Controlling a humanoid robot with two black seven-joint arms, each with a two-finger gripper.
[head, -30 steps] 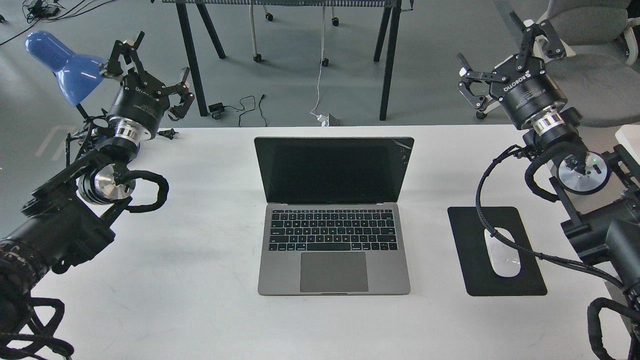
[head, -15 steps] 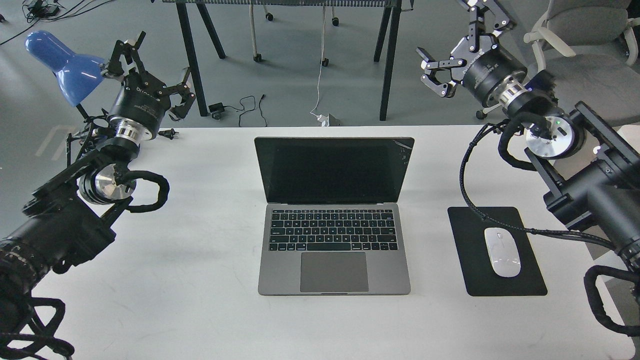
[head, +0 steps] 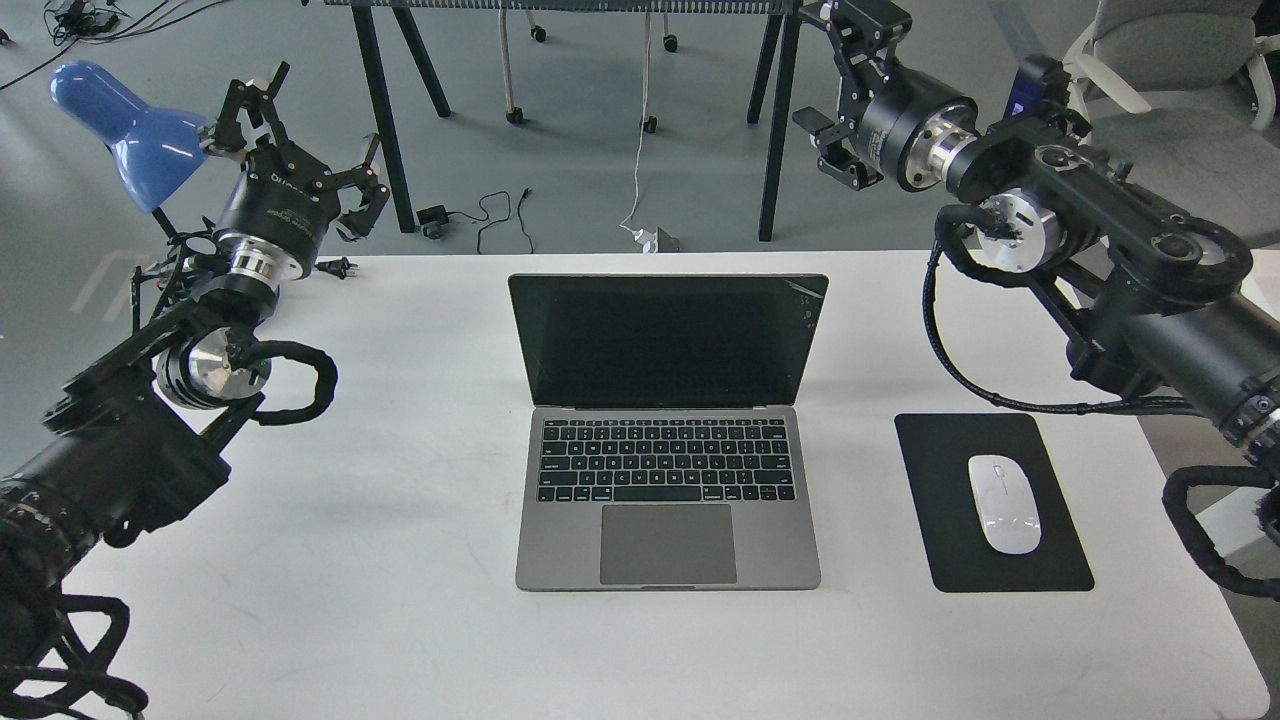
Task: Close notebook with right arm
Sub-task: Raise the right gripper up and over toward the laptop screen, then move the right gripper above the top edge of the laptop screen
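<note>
Notebook (head: pixel 668 430): slim grey metal body, lid up, black screen dark, black keyboard and large trackpad facing the viewer; it lies in the middle of the table, square to the near edge.
Right gripper (head: pixel 835 85): raised beyond the far edge of the table, up and right of the notebook's lid and well apart from it; fingers spread, holding nothing.
Right arm (head: pixel 1100 215): black with silver joint rings, a black cable looped beneath it, reaching in from the right.
Left gripper (head: pixel 300 125): fingers spread and empty, beside the blue lamp (head: pixel 125 130) at the far left corner.
Table (head: pixel 400 560): white, flat.
Mouse pad (head: pixel 990 500): black, right of the notebook, with a white mouse (head: pixel 1004 503) lying on it.
Room: grey floor, black table legs, trailing cables, grey office chair (head: pixel 1180 90) at far right.
</note>
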